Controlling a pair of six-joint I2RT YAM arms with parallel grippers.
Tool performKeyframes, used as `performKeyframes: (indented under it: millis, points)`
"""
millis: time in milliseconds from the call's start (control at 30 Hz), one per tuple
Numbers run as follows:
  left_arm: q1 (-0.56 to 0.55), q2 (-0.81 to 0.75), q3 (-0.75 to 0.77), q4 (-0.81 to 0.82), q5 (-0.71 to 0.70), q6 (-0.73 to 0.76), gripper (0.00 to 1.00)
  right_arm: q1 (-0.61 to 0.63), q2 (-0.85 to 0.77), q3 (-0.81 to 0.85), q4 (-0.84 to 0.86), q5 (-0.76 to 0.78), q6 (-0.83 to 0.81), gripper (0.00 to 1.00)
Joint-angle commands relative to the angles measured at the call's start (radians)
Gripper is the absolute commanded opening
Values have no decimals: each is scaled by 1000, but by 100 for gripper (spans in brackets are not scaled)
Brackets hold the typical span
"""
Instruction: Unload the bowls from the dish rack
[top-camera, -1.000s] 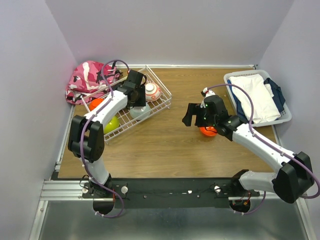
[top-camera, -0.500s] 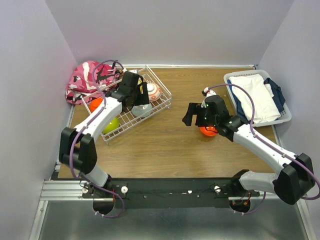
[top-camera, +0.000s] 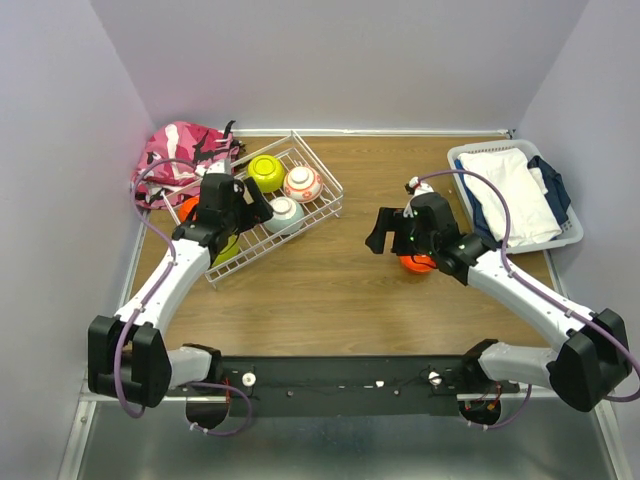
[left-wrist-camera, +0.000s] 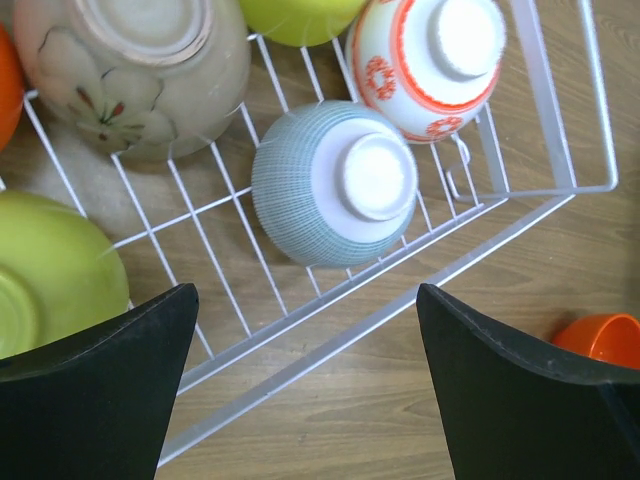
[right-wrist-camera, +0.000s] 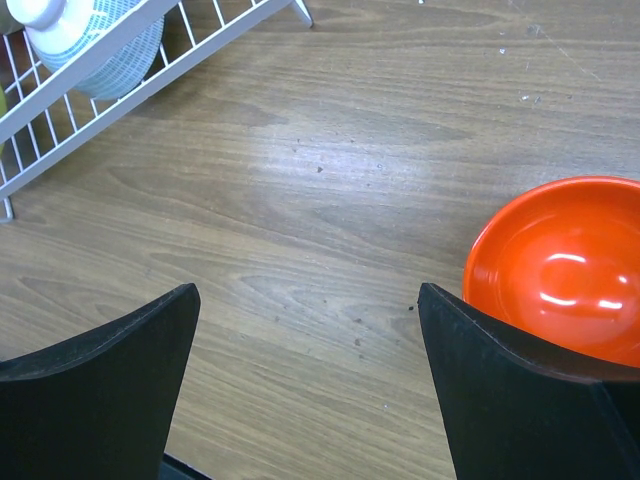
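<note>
One glossy orange bowl is sitting on the wooden table, six waiting in the white wire rack; left gripper and right gripper are gaping empty.

Left pincer, right pincer: jaws apart.

Pink camouflage bag in the far left corner; white laundry basket (clothes inside) far right

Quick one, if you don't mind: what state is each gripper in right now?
Left gripper: open, empty, over the dish rack.
Right gripper: open, empty, beside the orange bowl.
</note>
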Motion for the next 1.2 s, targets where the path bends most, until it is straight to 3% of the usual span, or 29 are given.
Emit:
performKeyframes:
  millis: [0,167,467,967,1167]
  points:
    - [73,-21,-96,144,155,-102,99,4,-18,-17,4,-2,10,98]
    - [130,26,-187,307,276,-254,99,4,-25,-31,16,-5,20,98]
    - [132,152,-192,485,292,-379,99,5,-34,-60,32,-17,28,98]
    - [111,308,-142,437,300,-374,99,4,2,-67,55,-23,30,98]
    - [75,298,-109,393,257,-351,98,5,15,-54,53,-61,22,98]
